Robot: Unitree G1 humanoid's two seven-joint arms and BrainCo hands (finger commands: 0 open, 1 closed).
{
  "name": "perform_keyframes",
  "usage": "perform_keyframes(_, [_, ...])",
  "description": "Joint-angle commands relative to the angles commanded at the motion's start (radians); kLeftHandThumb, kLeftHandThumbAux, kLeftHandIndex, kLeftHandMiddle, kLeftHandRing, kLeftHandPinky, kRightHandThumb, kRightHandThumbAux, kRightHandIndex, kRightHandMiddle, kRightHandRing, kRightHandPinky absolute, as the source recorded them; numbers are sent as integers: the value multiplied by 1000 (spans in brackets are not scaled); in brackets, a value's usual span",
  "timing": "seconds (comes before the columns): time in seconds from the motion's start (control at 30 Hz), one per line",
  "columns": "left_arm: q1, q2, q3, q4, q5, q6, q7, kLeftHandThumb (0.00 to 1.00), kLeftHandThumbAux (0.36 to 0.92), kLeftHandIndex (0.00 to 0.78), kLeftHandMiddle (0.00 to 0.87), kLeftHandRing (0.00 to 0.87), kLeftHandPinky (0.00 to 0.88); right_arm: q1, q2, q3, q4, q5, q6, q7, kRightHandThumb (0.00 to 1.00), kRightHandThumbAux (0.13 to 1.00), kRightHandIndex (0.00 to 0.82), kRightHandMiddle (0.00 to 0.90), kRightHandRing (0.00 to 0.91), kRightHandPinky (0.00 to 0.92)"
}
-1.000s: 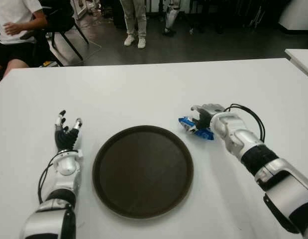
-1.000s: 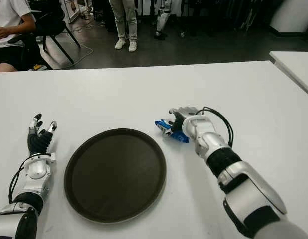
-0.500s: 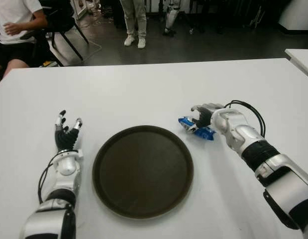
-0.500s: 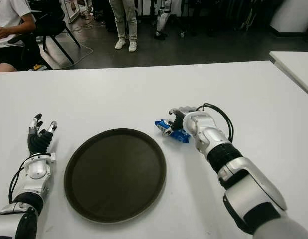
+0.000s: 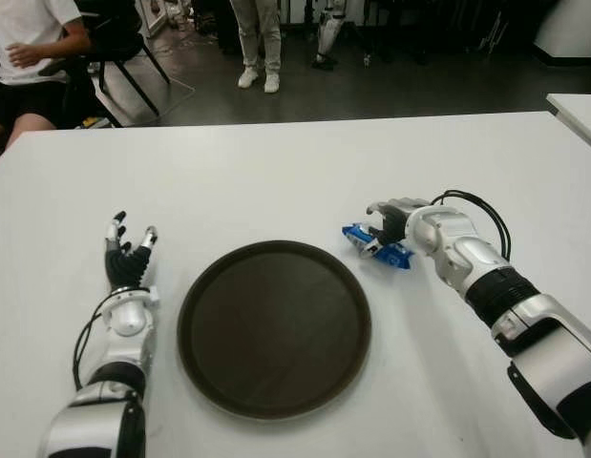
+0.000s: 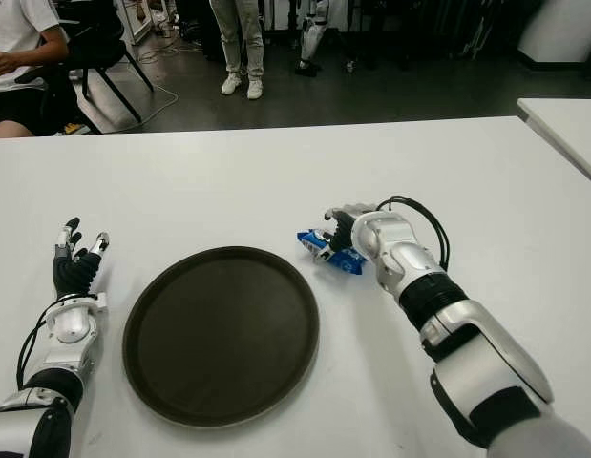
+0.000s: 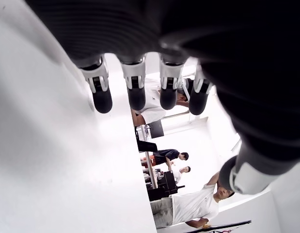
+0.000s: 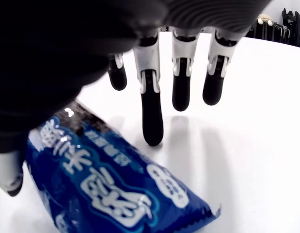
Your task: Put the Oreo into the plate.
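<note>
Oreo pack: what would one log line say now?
right hand: open, fingers over Oreo pack | plate: empty | left hand: idle, plate's left

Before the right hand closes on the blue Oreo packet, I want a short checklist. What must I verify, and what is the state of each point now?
1. Blue Oreo packet lies flat on the white table, beside the plate: ok.
2. Right hand is over the packet: ok.
3. Right hand's fingers are closed on the packet: not ok; they are extended past it, just above the table.
4. Thumb is in contact with the packet: cannot tell.
5. Round dark brown plate has nothing on it: ok.
6. Left hand is open and away from the plate, on its left side: ok.
</note>
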Motion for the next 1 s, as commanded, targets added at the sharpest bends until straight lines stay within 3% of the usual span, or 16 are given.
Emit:
perform_keyframes(0.3, [3,5,-5,-3,4,-5,-8,341,603,34,41,12,5,3,-16,4,-21,-9,-17,-15,0,556,159,201,212,232])
perform_keyframes(0.53, [4,5,-8,-4,9,-9,-3,331,593,50,52,23,15,23,-21,-10,-49,-9,-9,-72,63,713,253,254,271,292])
perform_keyframes(0.57, [4,5,-8,-4,9,-10,-3,331,592,49,50,21,14,28,-19,-16,-49,-9,-6,-94,106,750,289,265,279,304])
perform_keyframes(0.67, [5,4,-7,-6,8,-11,-4,338,598,46,50,20,10,36,-14,-27,-46,-4,0,-129,495,739,375,277,284,315])
perform_keyframes(0.73, [4,4,-6,-6,7,-10,-3,344,601,46,54,24,10,38,-14,-29,-44,-3,-1,-134,589,737,396,275,275,303])
perform_keyframes(0.87, [4,6,-5,-5,6,-6,-1,343,596,46,54,23,7,38,-16,-28,-46,-4,-6,-133,667,736,413,262,253,271])
perform_keyframes(1.0, [3,6,-3,-4,5,-4,0,337,588,44,50,20,5,38,-19,-26,-46,-5,-12,-135,683,736,415,243,230,240])
